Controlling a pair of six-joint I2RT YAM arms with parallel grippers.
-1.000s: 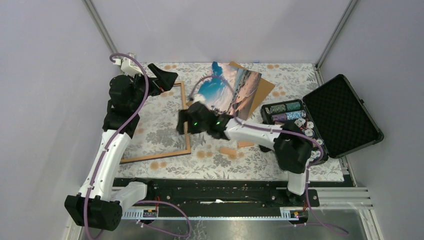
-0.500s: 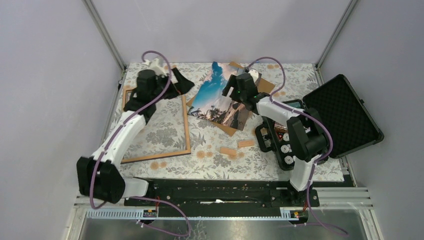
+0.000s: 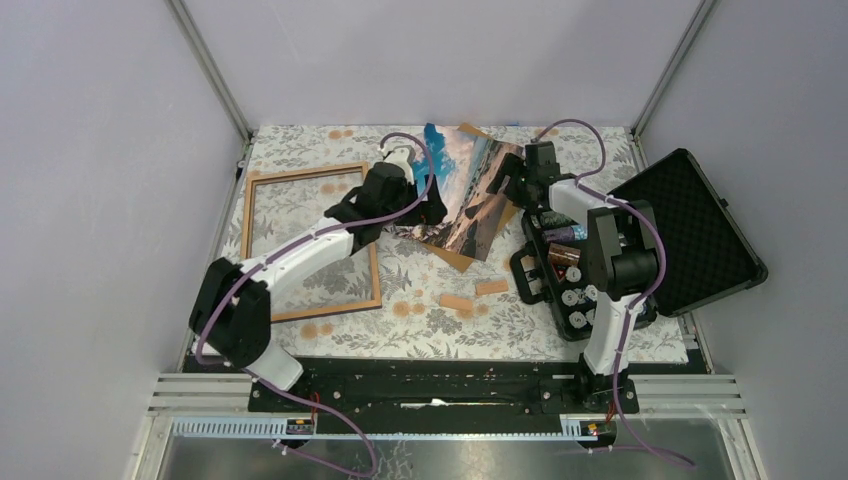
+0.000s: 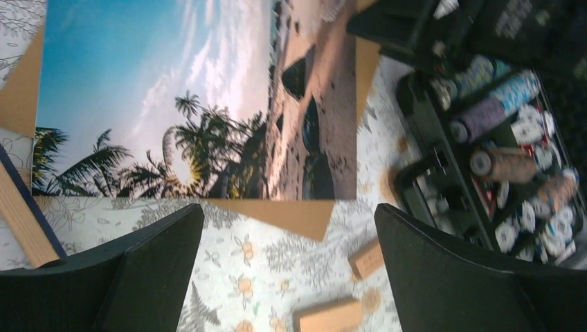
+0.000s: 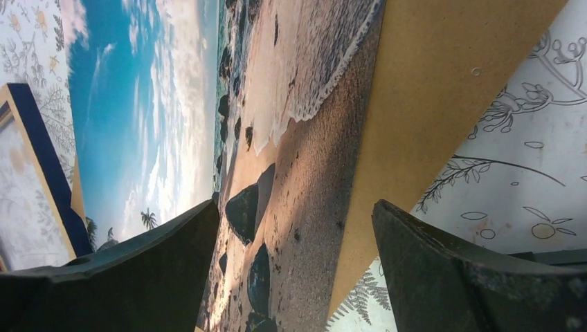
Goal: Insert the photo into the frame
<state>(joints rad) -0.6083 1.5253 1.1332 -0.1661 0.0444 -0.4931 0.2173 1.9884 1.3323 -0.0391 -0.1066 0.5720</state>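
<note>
Your left gripper [image 4: 289, 214] hangs spread and empty, with the photo [image 4: 173, 104] just beyond its fingertips. Your right gripper [image 5: 296, 207], also spread, hovers over the sandy half. The print is probably light, slick and easily creased, so pinch a free edge. One photo, one frame [image 3: 300, 173], one backing board [image 5: 429, 104].

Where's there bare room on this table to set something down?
Bare cloth: inside the frame, its left half, and the near strip in front of the frame and blocks. Crowded: the middle, where photo, board, left gripper and right gripper meet; the case fills the right.
</note>
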